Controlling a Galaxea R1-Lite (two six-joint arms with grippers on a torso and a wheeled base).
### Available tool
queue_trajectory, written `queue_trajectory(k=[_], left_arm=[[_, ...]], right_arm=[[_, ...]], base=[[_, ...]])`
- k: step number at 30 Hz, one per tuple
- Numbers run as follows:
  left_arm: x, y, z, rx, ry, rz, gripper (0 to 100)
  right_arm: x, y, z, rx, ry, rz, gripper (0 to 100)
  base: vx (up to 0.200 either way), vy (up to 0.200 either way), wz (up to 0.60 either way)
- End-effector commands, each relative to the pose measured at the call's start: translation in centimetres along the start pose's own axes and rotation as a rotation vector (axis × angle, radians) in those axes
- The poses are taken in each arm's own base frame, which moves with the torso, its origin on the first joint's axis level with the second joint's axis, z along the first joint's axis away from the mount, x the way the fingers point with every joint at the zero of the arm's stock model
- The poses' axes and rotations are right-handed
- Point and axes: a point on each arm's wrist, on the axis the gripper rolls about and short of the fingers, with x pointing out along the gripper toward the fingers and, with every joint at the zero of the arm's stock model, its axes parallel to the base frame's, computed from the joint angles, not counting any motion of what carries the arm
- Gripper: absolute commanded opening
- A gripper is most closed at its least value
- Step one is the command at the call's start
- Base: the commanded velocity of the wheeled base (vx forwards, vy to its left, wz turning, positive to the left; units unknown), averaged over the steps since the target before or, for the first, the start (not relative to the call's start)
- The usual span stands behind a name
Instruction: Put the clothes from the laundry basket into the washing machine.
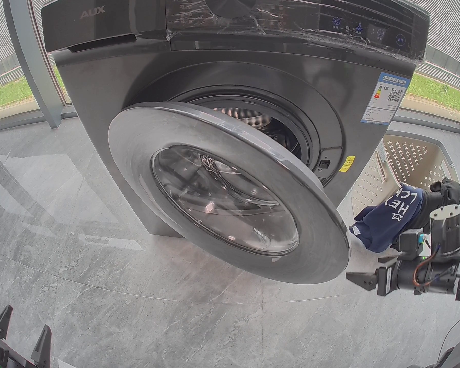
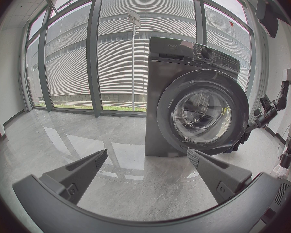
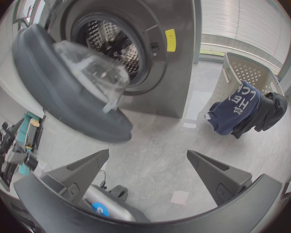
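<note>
The left gripper is sitting low at the near left, its body cut off by the head view's lower edge, its two fingers standing apart with nothing between them. Ahead of it and to its right the grey washing machine is standing with its round door swinging wide open toward the robot. The door's glass bowl is covering the lower part of the opening, so the steel drum is showing just its upper ribs, and what is lying deeper inside is hard to make out. Clear film is wrapping the control panel. The right gripper is hovering just beside the door's right edge, fingers spread and empty. Beyond it, against the machine's right side, the laundry basket is standing with its near wall partly hidden. A navy garment is hanging over its front rim, and a black garment appears to be draping beside it. Everything is resting on a glossy grey tiled floor, with tall windows rising behind.
</note>
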Motion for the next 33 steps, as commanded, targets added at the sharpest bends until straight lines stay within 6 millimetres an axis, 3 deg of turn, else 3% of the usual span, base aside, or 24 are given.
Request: queue_trajectory(k=[1, 4, 8, 13, 21, 27, 33], left_arm=[[0.0, 0.0, -0.5, 0.0, 0.001, 0.0, 100], [0.0, 0.0, -0.5, 0.0, 0.001, 0.0, 100], [0.0, 0.0, -0.5, 0.0, 0.001, 0.0, 100], [0.0, 0.0, -0.5, 0.0, 0.001, 0.0, 100], [0.0, 0.0, -0.5, 0.0, 0.001, 0.0, 100], [0.0, 0.0, -0.5, 0.0, 0.001, 0.0, 100], [0.0, 0.0, -0.5, 0.0, 0.001, 0.0, 100]], right_arm=[[2.9, -1.3, 2.2, 0.037, -0.002, -0.057, 100], [4.6, -1.0, 3.8, 0.039, -0.022, -0.046, 100], [5.4, -0.3, 4.0, 0.023, -0.018, -0.023, 100], [4.9, 1.4, 2.0, -0.02, 0.04, 0.04, 100], [1.5, 4.9, -0.2, -0.116, 0.041, 0.209, 100], [1.7, 5.1, 0.9, -0.093, 0.006, 0.2, 100], [3.7, 5.2, 2.0, -0.076, 0.011, 0.179, 100]], base=[[0.0, 0.0, 0.0], [0.0, 0.0, 0.0], [0.0, 0.0, 0.0], [0.0, 0.0, 0.0], [0.0, 0.0, 0.0], [0.0, 0.0, 0.0], [0.0, 0.0, 0.0]])
